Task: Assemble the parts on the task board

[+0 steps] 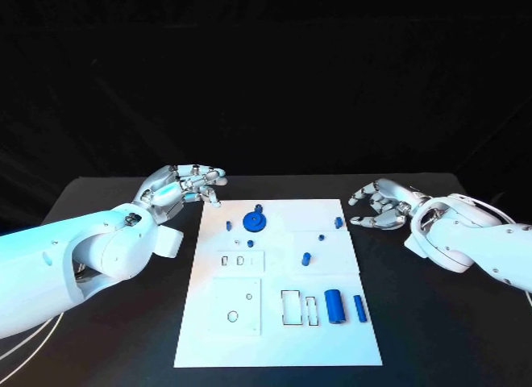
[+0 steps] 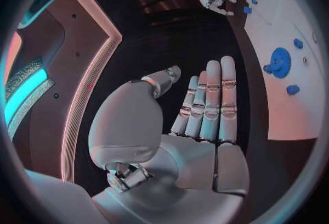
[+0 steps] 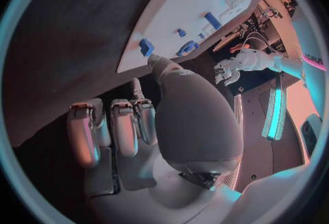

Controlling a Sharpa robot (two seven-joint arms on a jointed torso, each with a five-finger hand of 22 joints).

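A: Head view first: where do the parts sit, and what could go wrong from here?

B: The task board (image 1: 278, 322) lies in the middle of the surface (image 1: 452, 339). A blue gear (image 1: 255, 219) stands near the board's far edge, small blue pegs (image 1: 305, 259) are scattered across its middle, and a thick blue cylinder (image 1: 334, 306) with a thinner blue rod (image 1: 360, 308) beside it lies toward the near right corner. My worry is the loose round pieces: a careless nudge could roll the cylinder or rod off the right edge, and I'd judge the small pegs easy to fumble because there is so little to grip.

A: And the board itself?

B: It looks thin and unfixed, though I can't tell that for sure. A hand pressing sideways might slide it and spill the parts.

A: How are the hands posed?

B: The left hand (image 1: 184, 187) hovers just off the board's far left corner, holding nothing; in the left wrist view its fingers (image 2: 209, 103) are straight and side by side, thumb apart. The right hand (image 1: 382, 205) hangs off the far right edge, also holding nothing; in the right wrist view its fingers (image 3: 113, 130) are bent partway inward. Neither touches a part.
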